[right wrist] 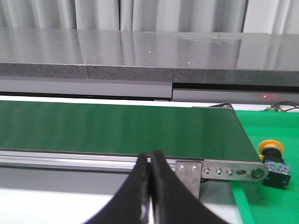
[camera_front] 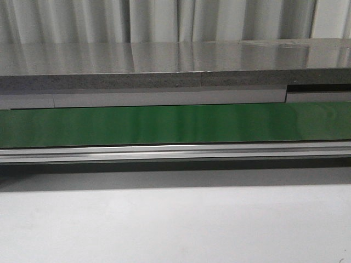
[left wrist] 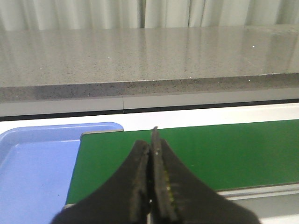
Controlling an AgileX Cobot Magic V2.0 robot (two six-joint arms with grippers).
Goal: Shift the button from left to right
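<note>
**Both grippers pinched together, button lying past the belt's end**

While the long green conveyor belt [camera_front: 175, 125] runs bare across the worktop from left edge to right edge in the front view, neither arm shows there. Behind the belt stands a speckled grey stone-like counter [camera_front: 164, 66], and behind that hang pale pleated curtains [camera_front: 164, 19].

From the left wrist view, the left gripper [left wrist: 152, 140] hangs over the belt's left end with its black fingers [left wrist: 140, 177] pressed flat together, nothing between them. Just beside that end of the belt lies a light blue plastic tray [left wrist: 28, 172].

From the right wrist view, the right gripper [right wrist: 150, 158] is likewise pinched together and empty, poised over the belt's silver aluminium side rail [right wrist: 70, 158]. Past the belt's right end, the small yellow-capped push button on its black boxy body [right wrist: 272, 161] lies on a bright green mat [right wrist: 275, 205], just beside the rail's metal end bracket [right wrist: 231, 171] and well apart from the right gripper.
</note>
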